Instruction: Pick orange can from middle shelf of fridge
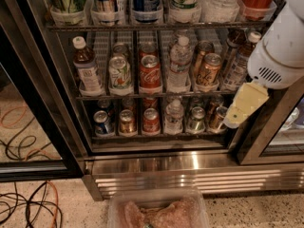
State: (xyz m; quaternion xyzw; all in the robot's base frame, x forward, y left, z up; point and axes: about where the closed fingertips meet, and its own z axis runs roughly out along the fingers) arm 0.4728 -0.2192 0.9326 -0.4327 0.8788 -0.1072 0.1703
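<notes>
Hovering at the right edge of the fridge (190,164), the gripper (244,104), spread or pressed together I cannot tell, carries no can, and the orange can (209,69) stands untouched on the middle shelf (95,97), left of it beside a water bottle (179,63), so reach and grasp are yet to do

arm shell (281,46): smooth, glossy white, rounded like a fat drum, with soft grey shading along its lower curve
vent (269,75): short rows of dark slots on the shell's underside
claw (242,106): pale yellow, blocky, narrowing to a whitish rounded tip; at the right, just beneath the white shell
</notes>
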